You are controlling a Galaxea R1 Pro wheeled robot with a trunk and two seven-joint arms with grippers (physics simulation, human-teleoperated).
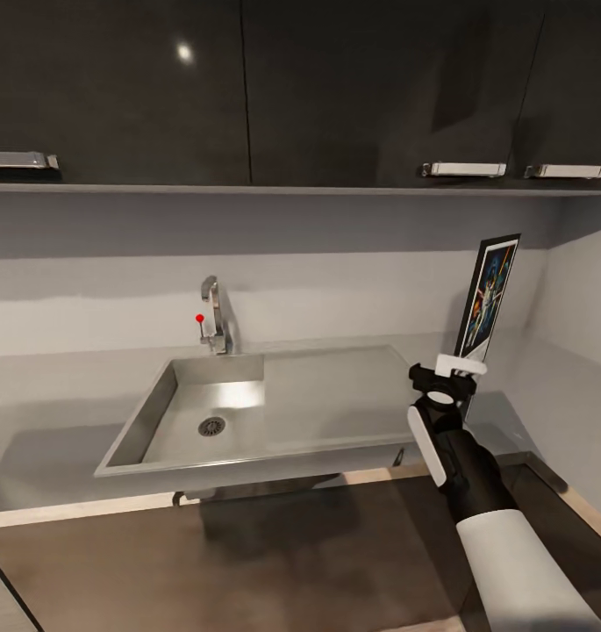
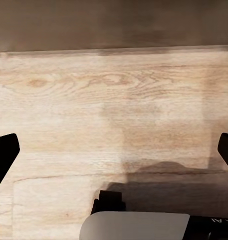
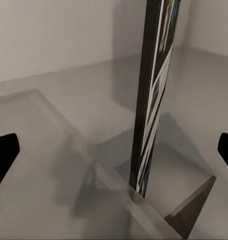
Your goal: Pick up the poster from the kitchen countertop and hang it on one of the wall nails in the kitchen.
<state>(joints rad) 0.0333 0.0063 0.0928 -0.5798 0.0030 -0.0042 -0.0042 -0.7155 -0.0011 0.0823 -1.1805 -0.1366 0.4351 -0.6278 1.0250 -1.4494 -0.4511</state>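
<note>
The poster (image 1: 488,298) stands upright near the right end of the worktop (image 1: 63,386), towards the back edge, just off the right rim of the sink (image 1: 274,412); its picture side faces front and right, away from the basin, and it leans back a little toward the corner where the two walls meet. Your right gripper (image 1: 454,379) sits just below and in front of the poster's lower edge, over the worktop beside the sink's right rim; in the right wrist view the poster (image 3: 152,95) appears edge-on between the two dark fingertips (image 3: 4,155), which stand wide apart at either border, so the hand is spread and grips nothing; whether it touches the frame you cannot tell from the head view. The tap (image 1: 214,314) rises at the back edge behind the basin, with a small red knob on its left; dark wall cabinets (image 1: 247,88) hang above. In the left wrist view your left gripper (image 2: 114,150) hangs over pale wood-grain flooring (image 2: 94,90); its fingertips sit wide apart, nothing between them.
</note>
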